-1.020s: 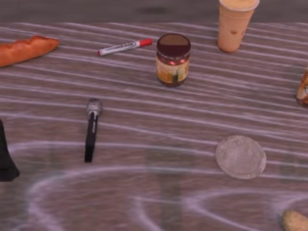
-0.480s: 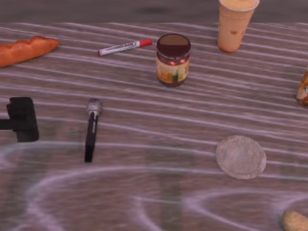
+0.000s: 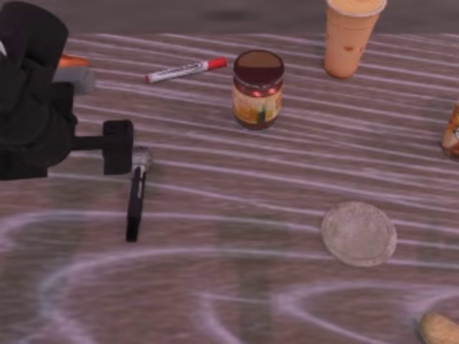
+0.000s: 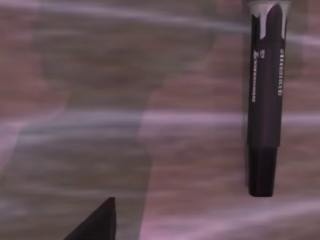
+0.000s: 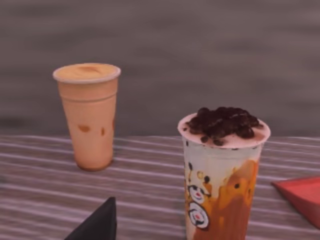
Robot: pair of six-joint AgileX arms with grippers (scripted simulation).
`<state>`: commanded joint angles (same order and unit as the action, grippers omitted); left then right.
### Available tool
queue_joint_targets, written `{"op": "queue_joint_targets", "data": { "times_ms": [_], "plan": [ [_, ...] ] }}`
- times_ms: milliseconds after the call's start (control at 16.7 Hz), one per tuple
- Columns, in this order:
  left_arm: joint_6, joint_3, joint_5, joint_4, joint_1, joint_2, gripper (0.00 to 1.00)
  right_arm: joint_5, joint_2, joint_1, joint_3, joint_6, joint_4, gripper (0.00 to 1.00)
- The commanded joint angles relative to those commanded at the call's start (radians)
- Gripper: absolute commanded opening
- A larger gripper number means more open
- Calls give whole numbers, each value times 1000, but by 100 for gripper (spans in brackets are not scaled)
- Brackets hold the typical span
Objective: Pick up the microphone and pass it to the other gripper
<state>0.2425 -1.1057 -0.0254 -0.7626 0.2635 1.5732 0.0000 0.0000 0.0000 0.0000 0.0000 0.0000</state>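
1. Nearest the camera in the top view, a tan lump sits at the bench's right corner; what it is I cannot tell.
2. A round grey disc lies flat a little farther back on the right.
3. The microphone lies flat on the left half of the bench, handle toward the near edge, grey mesh head pointing away. In the left wrist view the microphone shows as a dark handle with pale lettering, nothing holding it.
4. The left end effector reaches in from the left side, its black tip just beside the microphone's head and partly over it in the top view. Whether it touches, I cannot tell. Only one dark finger shows in the left wrist view, so I cannot tell whether it is open or closed.
5. A jar with a dark lid stands upright past the middle.
6. A white marker with a red cap lies left of the jar.
7. An orange bread end peeks out behind the left arm.
8. An orange cup stands at the far edge on the right; the right wrist view shows this cup and a topped drink.
9. The right end effector is out of the top view; its own camera shows only one dark finger, so I cannot tell its state.
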Motion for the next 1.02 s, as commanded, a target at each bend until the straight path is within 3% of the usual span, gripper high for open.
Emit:
{"op": "queue_joint_targets", "data": {
  "times_ms": [420,840,1020],
  "plan": [
    [57,-274,-8,-162,62,354,100,0,0,0,0,0,0,100],
    [59,-285,-8,-165,60,369,100,0,0,0,0,0,0,100],
    [59,-256,-9,-95,65,414,100,0,0,0,0,0,0,100]
  ]
}}
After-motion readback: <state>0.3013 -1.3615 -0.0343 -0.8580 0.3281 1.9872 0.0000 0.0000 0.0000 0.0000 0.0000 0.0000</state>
